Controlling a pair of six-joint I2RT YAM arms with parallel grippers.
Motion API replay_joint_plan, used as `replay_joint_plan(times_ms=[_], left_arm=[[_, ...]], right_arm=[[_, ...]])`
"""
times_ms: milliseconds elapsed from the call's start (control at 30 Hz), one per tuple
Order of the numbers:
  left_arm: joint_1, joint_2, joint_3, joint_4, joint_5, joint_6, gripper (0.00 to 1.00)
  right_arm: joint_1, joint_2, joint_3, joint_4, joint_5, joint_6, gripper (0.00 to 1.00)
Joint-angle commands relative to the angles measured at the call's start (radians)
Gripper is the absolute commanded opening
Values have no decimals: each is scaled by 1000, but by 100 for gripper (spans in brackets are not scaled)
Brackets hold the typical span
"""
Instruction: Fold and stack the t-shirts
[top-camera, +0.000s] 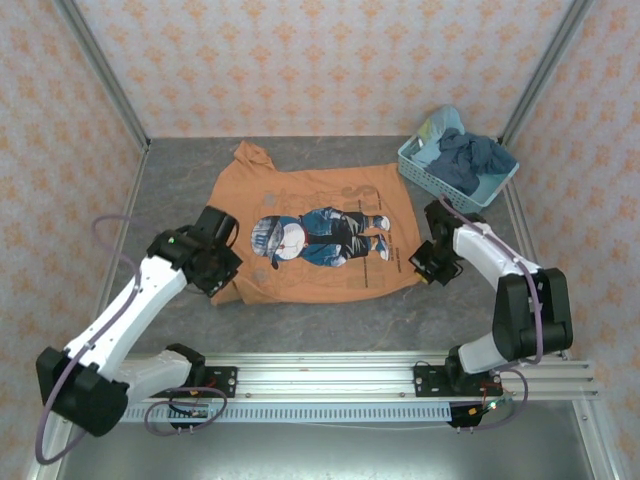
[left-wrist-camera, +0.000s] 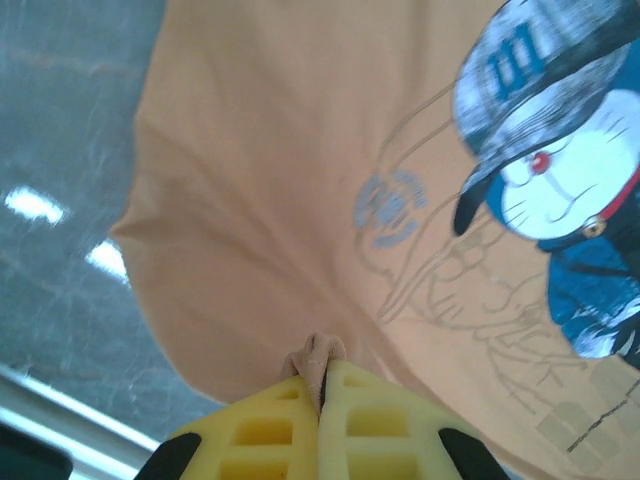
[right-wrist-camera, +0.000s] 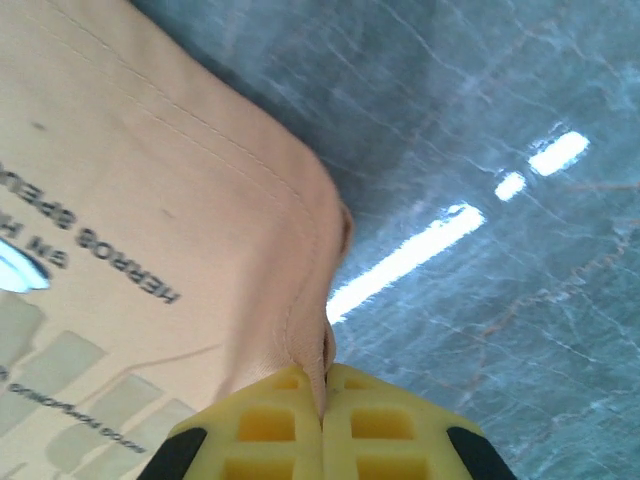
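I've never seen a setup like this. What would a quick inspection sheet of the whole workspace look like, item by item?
Surface: grey marbled table, with glare spots from lights.
Job's things: orange t-shirt spread out, print up; blue shirts bundled in the basket.
Clutter: the basket itself, at the far right corner; nothing else seen.
Grippers: left gripper shut on the orange t-shirt's edge; right gripper shut on its opposite edge.
Cables: purple cable looping off the left arm; another along the right arm.
Surroundings: patterned walls; metal rail under the arm bases.
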Motion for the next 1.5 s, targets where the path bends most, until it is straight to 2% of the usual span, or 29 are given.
replay_joint_plan(times_ms=[0, 233, 533, 900, 1467], left_arm=[[9, 92, 106, 13, -113, 117, 0], [90, 283, 269, 59, -146, 233, 0], [170, 439, 414, 90, -167, 354, 0], [195, 568, 507, 106, -194, 419, 0], [209, 766, 666, 92, -234, 523, 0]], right_arm=[[-13, 38, 66, -33, 0, 37, 0], [-22, 162, 201, -32, 11, 62, 0], [-33, 284, 331, -6, 22, 103, 0], [-34, 397, 443, 2, 36, 122, 0], [-34, 492, 546, 2, 51, 82, 0]])
